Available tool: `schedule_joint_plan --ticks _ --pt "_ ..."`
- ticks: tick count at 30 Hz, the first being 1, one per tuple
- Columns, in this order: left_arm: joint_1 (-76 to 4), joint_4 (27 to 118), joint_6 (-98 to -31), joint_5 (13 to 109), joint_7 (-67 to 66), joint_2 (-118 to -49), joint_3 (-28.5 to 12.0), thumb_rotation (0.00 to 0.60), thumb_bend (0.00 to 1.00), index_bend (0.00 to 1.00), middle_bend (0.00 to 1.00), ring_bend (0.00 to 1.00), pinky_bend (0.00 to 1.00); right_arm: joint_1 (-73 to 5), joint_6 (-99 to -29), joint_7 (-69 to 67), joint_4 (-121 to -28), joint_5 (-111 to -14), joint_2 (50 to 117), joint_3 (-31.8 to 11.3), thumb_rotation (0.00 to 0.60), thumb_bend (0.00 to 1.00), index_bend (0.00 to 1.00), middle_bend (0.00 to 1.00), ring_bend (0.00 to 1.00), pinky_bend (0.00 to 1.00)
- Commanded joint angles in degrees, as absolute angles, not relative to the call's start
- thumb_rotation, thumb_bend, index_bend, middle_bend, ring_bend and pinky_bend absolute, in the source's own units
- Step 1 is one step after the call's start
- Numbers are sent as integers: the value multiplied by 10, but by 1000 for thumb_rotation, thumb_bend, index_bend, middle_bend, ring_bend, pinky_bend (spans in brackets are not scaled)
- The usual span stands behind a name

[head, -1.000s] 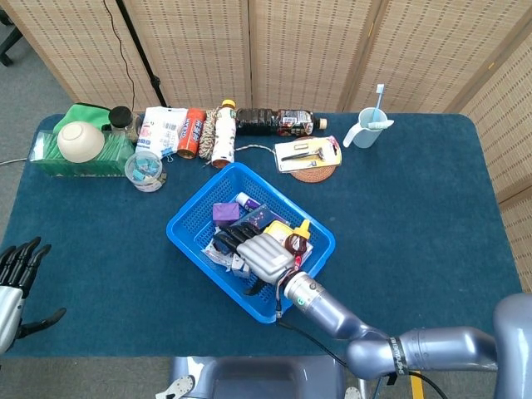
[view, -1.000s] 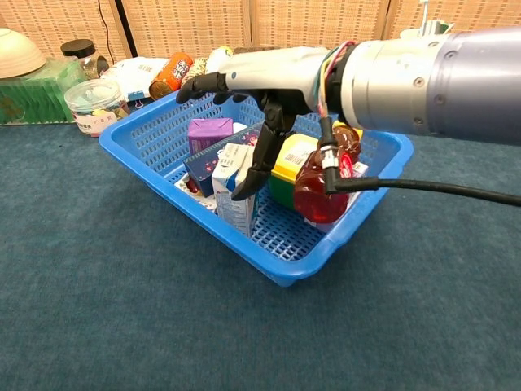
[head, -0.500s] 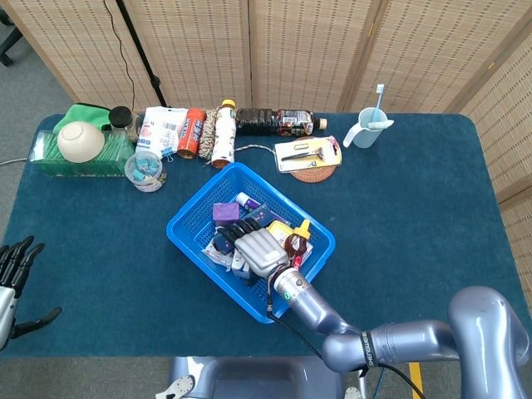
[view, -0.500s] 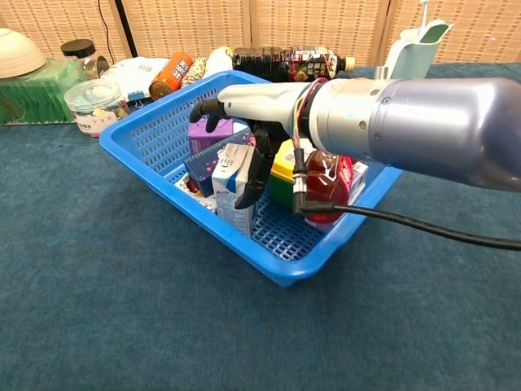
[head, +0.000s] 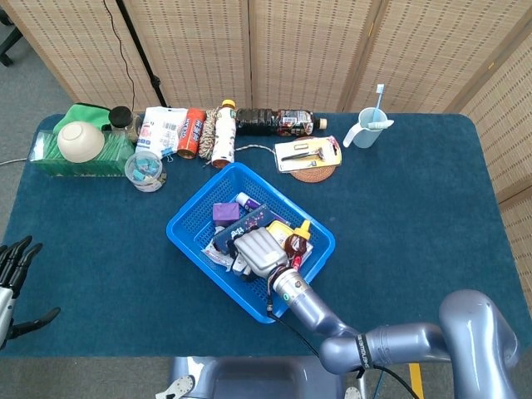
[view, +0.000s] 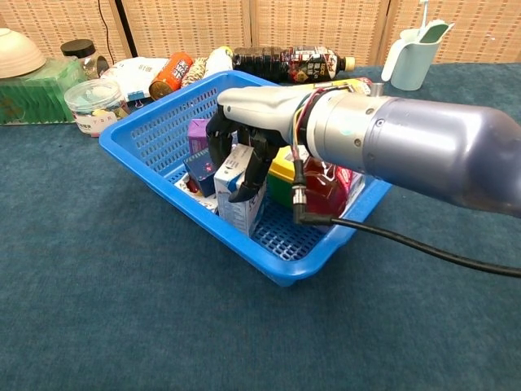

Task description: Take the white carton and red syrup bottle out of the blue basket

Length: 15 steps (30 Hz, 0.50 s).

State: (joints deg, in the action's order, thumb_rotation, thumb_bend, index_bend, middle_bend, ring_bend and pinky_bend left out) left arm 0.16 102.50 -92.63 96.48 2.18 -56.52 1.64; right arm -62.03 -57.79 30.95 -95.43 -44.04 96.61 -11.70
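Note:
The blue basket (head: 179, 238) (view: 143, 121) stands mid-table. A white carton (view: 241, 205) stands upright near its front wall. My right hand (head: 259, 249) (view: 270, 105) reaches into the basket from above and grips the carton's top, fingers curled behind it and thumb on its front. In the head view the hand hides the carton. The red syrup bottle (view: 326, 184) (head: 297, 244), with a yellow cap, lies in the basket just right of the hand, partly behind the wrist. My left hand (head: 12, 279) hovers at the table's near-left edge, fingers apart, holding nothing.
Inside the basket are also a purple box (view: 199, 132) and a yellow pack (view: 286, 167). Along the back stand a green box with a bowl (head: 80, 141), a clear jar (head: 145, 169), packets, an orange can (head: 192, 132), a dark bottle (head: 273, 121), a pale blue jug (head: 366, 129) and a coaster (head: 309, 158).
My right hand's fingers were spread above the basket and have curled down round the white carton's top. The carton has tilted slightly. The left hand has barely shifted.

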Motion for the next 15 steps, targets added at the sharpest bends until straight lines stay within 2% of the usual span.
schedule_joint_plan --ticks 1,8,15 --pt "1 1025 -926 966 22 -565 17 600 43 0 0 0 0 -609 -590 293 -950 -466 971 -117 600 529 527 577 600 348" --pt "2 1025 -928 967 22 -565 18 600 43 0 0 0 0 -592 -607 272 -976 -518 956 -122 600 568 534 581 601 362" --pt "3 1025 -929 967 26 -564 18 600 43 0 0 0 0 -577 -657 288 -1044 -591 892 -150 600 587 546 589 601 368"
